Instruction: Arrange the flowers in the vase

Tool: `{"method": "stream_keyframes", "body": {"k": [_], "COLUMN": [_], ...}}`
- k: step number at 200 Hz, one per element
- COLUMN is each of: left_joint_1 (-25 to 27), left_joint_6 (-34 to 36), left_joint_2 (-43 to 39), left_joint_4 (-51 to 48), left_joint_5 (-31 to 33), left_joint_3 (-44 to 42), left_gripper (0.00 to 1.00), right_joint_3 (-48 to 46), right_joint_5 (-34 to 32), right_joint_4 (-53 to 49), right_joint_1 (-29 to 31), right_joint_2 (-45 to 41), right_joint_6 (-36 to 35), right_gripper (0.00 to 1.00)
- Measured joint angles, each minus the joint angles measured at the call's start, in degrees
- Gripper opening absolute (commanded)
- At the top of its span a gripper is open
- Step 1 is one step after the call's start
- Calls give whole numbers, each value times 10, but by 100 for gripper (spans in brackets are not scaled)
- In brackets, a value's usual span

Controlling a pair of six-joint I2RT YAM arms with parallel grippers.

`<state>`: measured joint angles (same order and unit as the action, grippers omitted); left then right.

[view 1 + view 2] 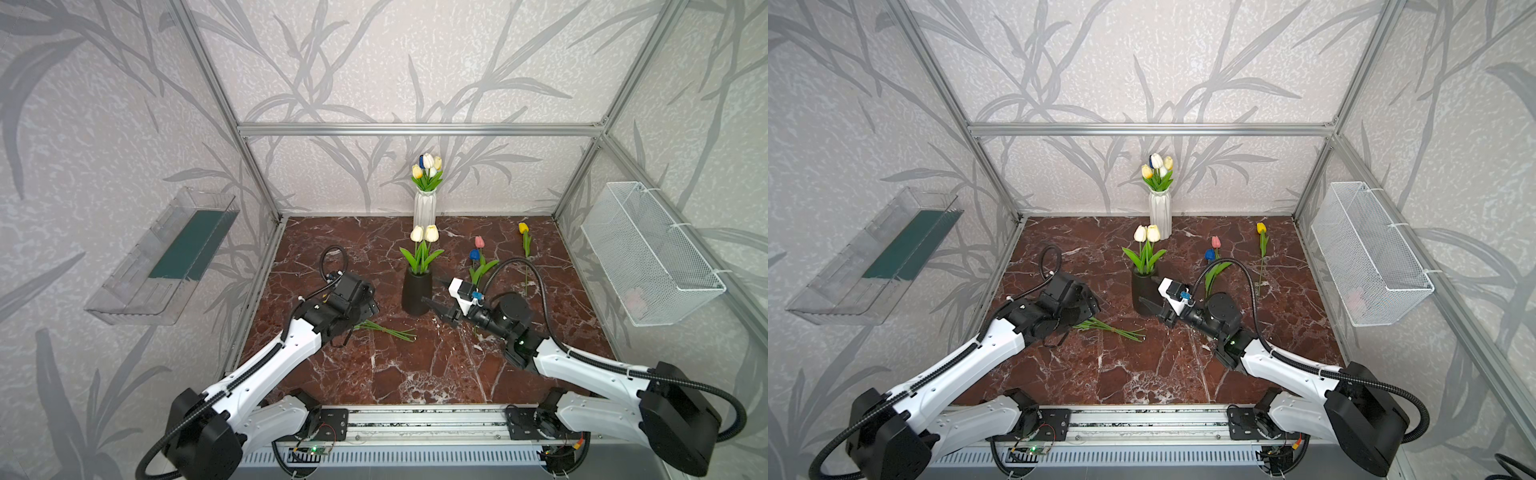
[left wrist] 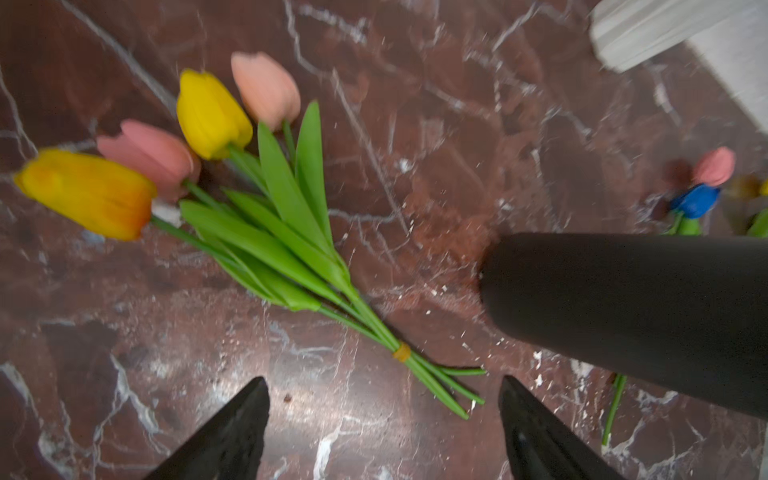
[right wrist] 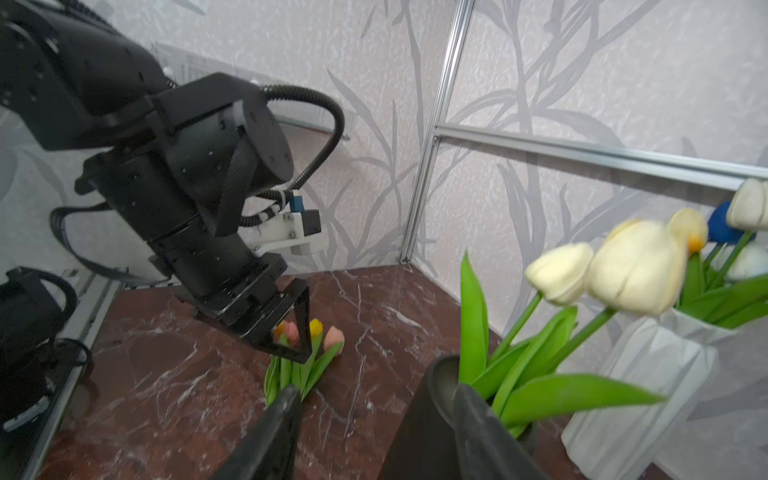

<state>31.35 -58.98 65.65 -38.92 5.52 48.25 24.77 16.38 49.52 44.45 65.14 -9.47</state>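
Note:
A black vase (image 1: 417,293) (image 1: 1144,291) stands mid-table with two cream flowers (image 1: 424,235) (image 3: 631,270) in it. My right gripper (image 1: 431,289) (image 3: 376,390) is open beside the vase's right side. One of its fingers (image 3: 478,419) overlaps the rim; whether it touches is unclear. My left gripper (image 2: 382,382) is open, pointing down over the stem ends of a banded bunch of yellow, pink and orange flowers (image 2: 270,232) (image 1: 386,331) lying on the table. A pink and a blue flower (image 1: 478,249) and a yellow flower (image 1: 524,232) lie loose at the back right.
A white ribbed vase (image 1: 424,208) holding several flowers stands against the back wall. A wire basket (image 1: 648,253) hangs on the right wall and a clear plastic tray (image 1: 166,257) on the left wall. The table is dark red marble (image 1: 415,374).

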Motion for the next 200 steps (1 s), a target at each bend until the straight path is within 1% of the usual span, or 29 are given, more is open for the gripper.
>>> {"method": "stream_keyframes", "body": {"k": [23,61,112,120,133,140,144,152,158,175,188,200], "left_joint_1": [3,12,14,14,14,14,14,14,13,10,6,2], "left_joint_6": [-22,-47,-55,-54,-52,-50,-48,-48,-44,-32,-24,-17], "left_joint_2": [51,140,238,255,276,288,294,304,310,322,328,333], "left_joint_4": [-3,14,62,68,69,71,75,76,78,78,73,69], "left_joint_5": [-36,-81,-97,-97,-98,-98,-98,-99,-98,-97,-94,-92], "left_joint_3": [0,0,10,17,38,49,54,64,69,80,86,91], "left_gripper": [84,84,84,82,75,70,65,53,46,35,23,15], "right_joint_3": [-39,-58,-92,-93,-95,-96,-97,-98,-100,-106,-111,-115], "right_joint_5": [-14,-33,-35,-35,-39,-40,-41,-43,-45,-54,-60,-67], "right_joint_4": [3,17,47,47,52,54,56,59,61,69,75,77], "right_joint_1": [6,9,12,12,12,12,12,12,13,13,13,13], "right_joint_2": [-16,-38,-41,-41,-41,-42,-43,-45,-47,-48,-48,-48], "right_joint_6": [-7,-12,0,2,3,4,4,5,5,4,4,4], "right_gripper": [59,59,60,60,60,61,61,61,61,61,62,62]}}
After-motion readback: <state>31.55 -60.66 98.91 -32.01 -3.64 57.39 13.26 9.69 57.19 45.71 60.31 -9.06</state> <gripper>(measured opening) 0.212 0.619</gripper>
